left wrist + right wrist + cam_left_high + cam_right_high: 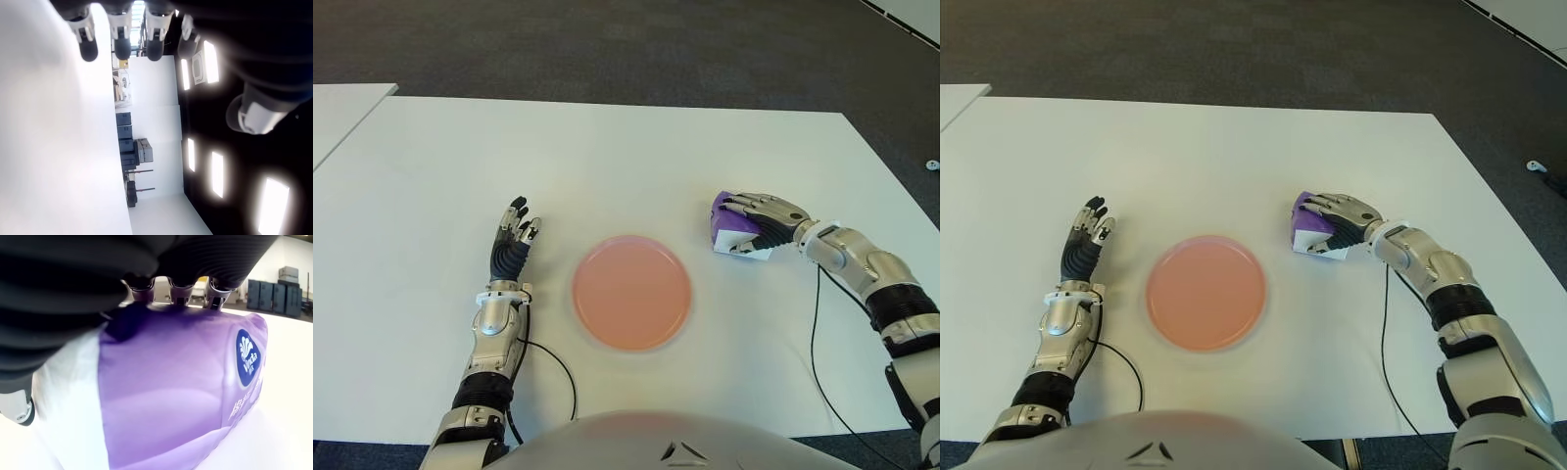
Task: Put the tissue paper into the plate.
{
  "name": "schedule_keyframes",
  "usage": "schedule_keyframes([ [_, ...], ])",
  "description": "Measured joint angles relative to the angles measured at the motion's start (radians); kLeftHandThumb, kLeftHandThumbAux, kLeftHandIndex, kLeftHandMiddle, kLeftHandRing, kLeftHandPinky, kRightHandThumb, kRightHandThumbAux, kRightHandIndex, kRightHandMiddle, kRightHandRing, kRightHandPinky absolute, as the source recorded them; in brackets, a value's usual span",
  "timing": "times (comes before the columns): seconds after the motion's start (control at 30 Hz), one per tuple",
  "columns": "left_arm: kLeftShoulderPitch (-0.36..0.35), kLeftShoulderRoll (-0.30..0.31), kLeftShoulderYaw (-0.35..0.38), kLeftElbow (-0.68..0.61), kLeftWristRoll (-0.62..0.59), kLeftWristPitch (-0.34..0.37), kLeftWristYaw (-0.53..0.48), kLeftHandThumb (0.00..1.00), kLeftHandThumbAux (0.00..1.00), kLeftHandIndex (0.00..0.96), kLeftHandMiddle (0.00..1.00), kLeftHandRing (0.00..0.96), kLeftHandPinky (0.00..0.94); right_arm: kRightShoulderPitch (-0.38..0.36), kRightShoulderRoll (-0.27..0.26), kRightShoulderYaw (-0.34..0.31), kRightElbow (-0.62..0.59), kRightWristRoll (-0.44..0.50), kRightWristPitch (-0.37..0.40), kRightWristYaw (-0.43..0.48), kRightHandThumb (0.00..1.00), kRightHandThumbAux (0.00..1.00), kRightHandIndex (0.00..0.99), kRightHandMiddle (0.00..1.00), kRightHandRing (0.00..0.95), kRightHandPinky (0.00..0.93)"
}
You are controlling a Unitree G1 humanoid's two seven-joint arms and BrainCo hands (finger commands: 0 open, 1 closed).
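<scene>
Now look at your right robot hand point(759, 223). It is on top of the tissue paper point(732, 233), a small purple and white pack that sits on the white tabletop point(607, 157). The fingers point(178, 293) are spread open over the pack, and the palm covers its top. I cannot tell if the hand is gripping the pack yet; in the eye views the pack seems to touch the tabletop.

The plate point(631, 291) is round and pink. It lies near the middle of the tabletop, between your two hands. From the pack, the plate is toward your left and a bit closer to your body. The two are near each other but do not touch.

The right robot hand is the one at the pack, so it should do the job. The pack's long side seems to run across your fingers, so the grip should be fair.

Your left robot hand point(513, 243) shows on the left side of the plate, with its fingers straight and loose, holding nothing.

Next, I think you grip and lift the pack and carry it left, over the plate.
</scene>
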Motion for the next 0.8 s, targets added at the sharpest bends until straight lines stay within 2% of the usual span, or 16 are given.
schedule_keyframes([
  [0.27, 0.003, 0.0, -0.001, -0.005, 0.001, 0.005, 0.008, 0.0, 0.468, 0.0, 0.0, 0.0, 0.0, -0.077, 0.084, 0.107, 0.149, -0.07, 0.039, -0.197, 0.448, 0.449, 0.0, 0.0, 0.0, 0.0],
  [0.6, 0.019, 0.0, -0.002, -0.021, 0.005, 0.016, 0.008, 0.0, 0.459, 0.0, 0.0, 0.0, 0.0, -0.078, 0.115, 0.228, 0.196, -0.153, 0.162, -0.435, 0.412, 0.418, 0.0, 0.0, 0.0, 0.0],
  [0.8, 0.033, 0.0, -0.002, -0.038, 0.007, 0.031, 0.008, 0.0, 0.469, 0.0, 0.0, 0.0, 0.0, -0.083, 0.138, 0.267, 0.241, -0.156, 0.21, -0.518, 0.413, 0.401, 0.0, 0.0, 0.0, 0.0],
])
